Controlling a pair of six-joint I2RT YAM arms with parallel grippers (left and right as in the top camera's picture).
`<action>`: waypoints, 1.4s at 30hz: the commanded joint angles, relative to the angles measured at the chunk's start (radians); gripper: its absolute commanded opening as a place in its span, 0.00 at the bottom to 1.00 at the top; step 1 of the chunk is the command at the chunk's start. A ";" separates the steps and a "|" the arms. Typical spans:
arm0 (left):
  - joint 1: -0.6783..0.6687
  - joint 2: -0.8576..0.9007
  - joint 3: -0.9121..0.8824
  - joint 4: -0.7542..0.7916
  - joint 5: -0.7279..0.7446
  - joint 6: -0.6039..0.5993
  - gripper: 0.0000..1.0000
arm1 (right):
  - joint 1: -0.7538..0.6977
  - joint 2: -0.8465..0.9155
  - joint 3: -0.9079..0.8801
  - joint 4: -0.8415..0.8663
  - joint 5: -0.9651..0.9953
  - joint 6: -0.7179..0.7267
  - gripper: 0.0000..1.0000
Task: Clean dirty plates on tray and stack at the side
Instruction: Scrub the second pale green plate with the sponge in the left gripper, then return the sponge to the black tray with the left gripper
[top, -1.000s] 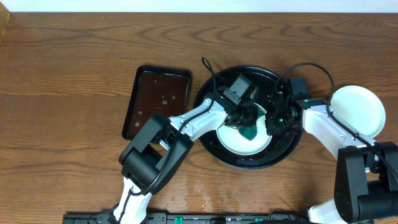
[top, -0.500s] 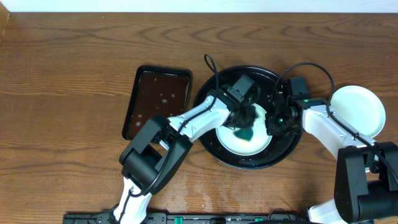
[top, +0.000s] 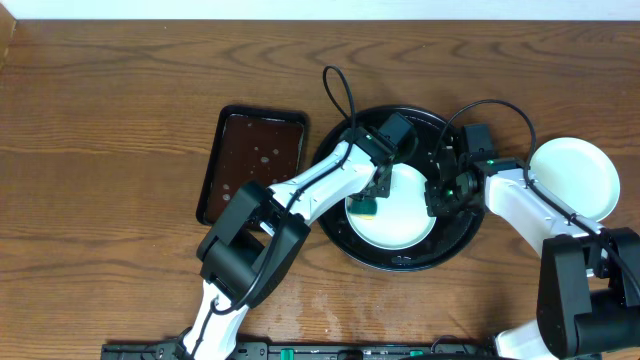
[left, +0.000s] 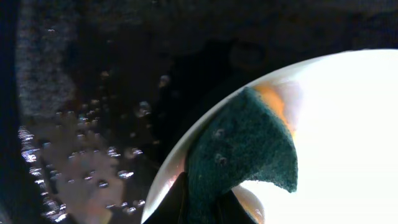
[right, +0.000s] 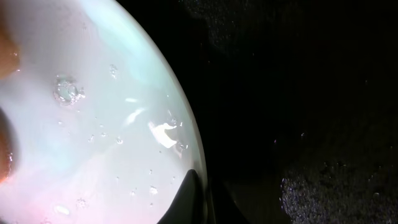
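Note:
A pale plate (top: 400, 212) lies on the round black tray (top: 400, 262). My left gripper (top: 368, 205) is shut on a teal sponge (left: 242, 149) and presses it on the plate's left rim (left: 186, 149), where the sponge's yellow-orange underside shows. My right gripper (top: 436, 200) is shut on the plate's right rim (right: 198, 168); one finger lies over the wet plate surface (right: 93, 124), the other outside on the tray (right: 298, 93). A second pale plate (top: 575, 178) sits on the table to the right of the tray. A third plate is not in view.
A rectangular dark brown tray (top: 252, 160) with water drops lies left of the black tray. The black tray floor (left: 81, 162) is wet with droplets. Cables arch over the tray's back edge (top: 340, 95).
My left gripper has dragged the sponge from the middle of the plate to its left rim. The right gripper and the plate have stayed put.

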 joint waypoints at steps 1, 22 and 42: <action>0.015 0.047 -0.028 0.076 0.138 -0.017 0.11 | 0.009 0.021 -0.006 -0.006 0.030 -0.026 0.01; -0.040 0.047 -0.040 -0.136 0.087 -0.047 0.12 | 0.009 0.021 -0.006 -0.006 0.030 -0.026 0.01; -0.004 -0.217 0.067 -0.259 -0.289 -0.056 0.11 | 0.009 0.021 -0.006 -0.010 0.030 -0.015 0.01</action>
